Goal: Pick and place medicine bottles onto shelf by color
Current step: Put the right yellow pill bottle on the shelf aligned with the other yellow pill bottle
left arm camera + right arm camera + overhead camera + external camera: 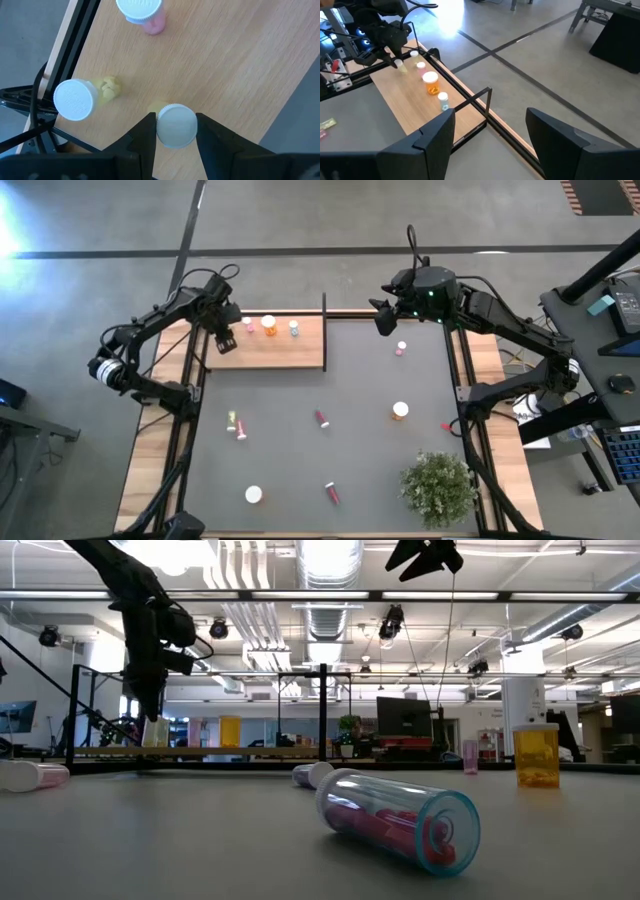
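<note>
The light-wood shelf [300, 350] lies at the table's far left. On it stand a pink bottle [145, 12], an orange one [268, 326], a bluish one [294, 329] and a yellow bottle [75, 99]. My left gripper [175, 131] points down over the shelf's left end, shut on another yellow bottle [176, 125]. My right gripper [490, 145] hangs open and raised over the table's far right part [383, 320], holding nothing. More bottles lie or stand on the dark tabletop: yellow-green and pink [236, 423], pink [322, 419], orange [400, 411], pink [401, 348]. My left gripper pinches the yellow bottle's white cap [165, 127] between its two fingers, one on each side. The fingers come from above, pointing steeply down. The bottle is upright below them; whether its base stands on the shelf I cannot tell.
A bushy green plant [438, 485] stands at the near right. A white-capped bottle [254, 494] and a lying pink one [332, 493] are near the front edge. A thin dark upright frame [324, 330] borders the shelf's right end.
</note>
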